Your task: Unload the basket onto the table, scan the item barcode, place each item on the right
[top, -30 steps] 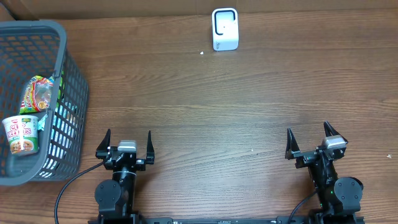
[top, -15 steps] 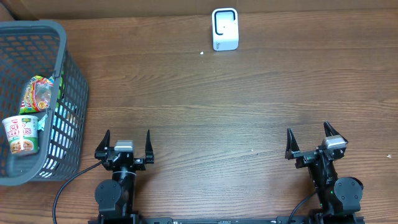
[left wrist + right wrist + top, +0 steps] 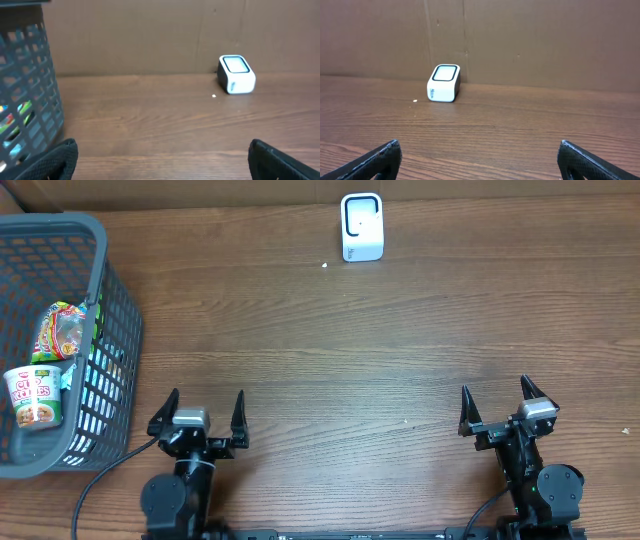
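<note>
Table (image 3: 400, 370) dark wood-grain, matt; basket (image 3: 120, 340) grey plastic lattice; scanner (image 3: 361, 230) white smooth plastic.

1. The left pincer (image 3: 206, 402) is spread wide and holds nothing. Its fingers point forward and the arm is folded low.
2. The right pincer (image 3: 495, 392) is likewise spread wide and empty, its arm folded low.

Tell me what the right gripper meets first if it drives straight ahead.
Probably the cardboard wall: the right gripper points to the right of the scanner, across the table; depth is unclear.
</note>
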`<state>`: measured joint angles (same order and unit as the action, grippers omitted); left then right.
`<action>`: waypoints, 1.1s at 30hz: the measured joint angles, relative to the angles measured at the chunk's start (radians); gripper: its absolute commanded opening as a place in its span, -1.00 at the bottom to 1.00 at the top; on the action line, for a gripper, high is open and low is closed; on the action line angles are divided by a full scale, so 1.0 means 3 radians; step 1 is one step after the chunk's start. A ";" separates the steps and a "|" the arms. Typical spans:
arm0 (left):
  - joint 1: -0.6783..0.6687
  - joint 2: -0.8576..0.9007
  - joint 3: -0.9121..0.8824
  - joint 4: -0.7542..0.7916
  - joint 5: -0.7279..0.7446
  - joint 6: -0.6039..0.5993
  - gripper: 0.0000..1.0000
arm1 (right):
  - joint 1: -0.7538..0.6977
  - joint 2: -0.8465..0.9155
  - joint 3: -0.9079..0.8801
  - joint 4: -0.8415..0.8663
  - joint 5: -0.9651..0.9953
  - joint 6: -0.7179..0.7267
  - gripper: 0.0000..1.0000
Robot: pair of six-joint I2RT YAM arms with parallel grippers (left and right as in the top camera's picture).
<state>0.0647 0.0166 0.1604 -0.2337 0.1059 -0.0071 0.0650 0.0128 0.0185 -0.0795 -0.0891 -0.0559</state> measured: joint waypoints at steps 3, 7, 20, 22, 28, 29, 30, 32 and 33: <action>0.0001 0.0107 0.0346 -0.0328 0.0048 -0.0070 0.99 | 0.0000 0.0000 0.0000 0.0000 -0.0001 0.0001 1.00; 0.0001 0.0444 0.0821 -0.0641 0.0193 -0.0084 1.00 | 0.0000 0.0000 0.0000 -0.0003 0.0001 0.0000 1.00; 0.0000 0.2917 0.3956 -0.2782 0.0369 -0.0148 1.00 | 0.0000 0.0000 0.0000 -0.0005 0.0001 0.0000 1.00; 0.0001 0.3380 0.4609 -0.3234 0.0371 -0.0148 1.00 | 0.0000 -0.0003 0.0000 -0.0006 0.0000 0.0003 1.00; 0.0001 0.4273 0.5858 -0.3819 0.0370 -0.0145 1.00 | 0.0000 -0.0006 0.0000 -0.0003 0.0001 0.0001 1.00; 0.0000 0.4322 0.5912 -0.3816 0.0371 -0.0145 0.99 | 0.0000 -0.0006 0.0000 -0.0004 0.0000 0.0001 1.00; 0.0001 0.4378 0.5956 -0.3817 0.0374 -0.0145 1.00 | 0.0000 -0.0006 0.0000 -0.0004 0.0000 0.0001 1.00; 0.0001 0.4458 0.5970 -0.3812 0.0393 -0.0145 1.00 | 0.0000 -0.0006 0.0000 -0.0005 0.0001 0.0001 1.00; 0.0001 0.4484 0.5970 -0.3789 0.0395 -0.0145 0.99 | 0.0000 -0.0006 0.0000 -0.0003 0.0000 0.0000 1.00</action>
<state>0.0650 1.3617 1.9514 -1.3705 0.2245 -0.0505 0.0650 0.0109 0.0185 -0.0803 -0.0891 -0.0559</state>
